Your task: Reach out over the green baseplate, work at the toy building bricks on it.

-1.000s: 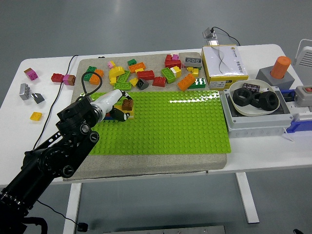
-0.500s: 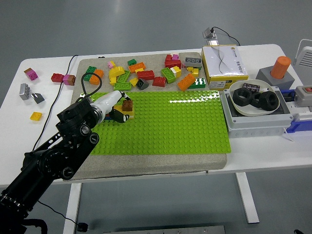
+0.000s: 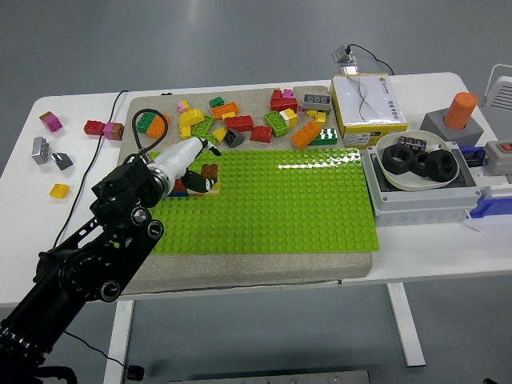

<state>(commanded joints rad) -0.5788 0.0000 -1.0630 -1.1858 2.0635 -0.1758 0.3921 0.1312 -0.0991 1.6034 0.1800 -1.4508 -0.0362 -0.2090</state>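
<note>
Baseplate: your green baseplate [image 3: 272,204] lies on a grey mat [image 3: 240,264] in the middle of the tabletop, its long side running left to right.
Bricks on the plate: you have one small stack [image 3: 210,178] near the plate's far-left corner, a brown brick on top of yellow; what sits under the hand beside it you cannot make out.
Left hand: your left hand [image 3: 186,160] is white and reaches in over the plate's far-left corner, fingers curved down beside the brown-topped stack. Whether they grip it or only touch it cannot be told from here.
Left arm: the black arm [image 3: 96,256] rises from the lower-left corner, crossing the mat's left edge, with a black cable looped above the wrist.
Loose bricks: a scattered pile [image 3: 240,120] of red, green, yellow and orange pieces lies on the mat along the plate's far edge; too jumbled for you to count.
Left end of the tabletop: six stray pieces, with a yellow one [image 3: 58,190] nearest you.
Right of the plate: a white bowl [image 3: 420,172] holding three black rings sits in a grey box; behind it, one yellow-sided carton [image 3: 368,104].
Far-right edge: one orange cylinder [image 3: 460,110] on a grey base.
</note>
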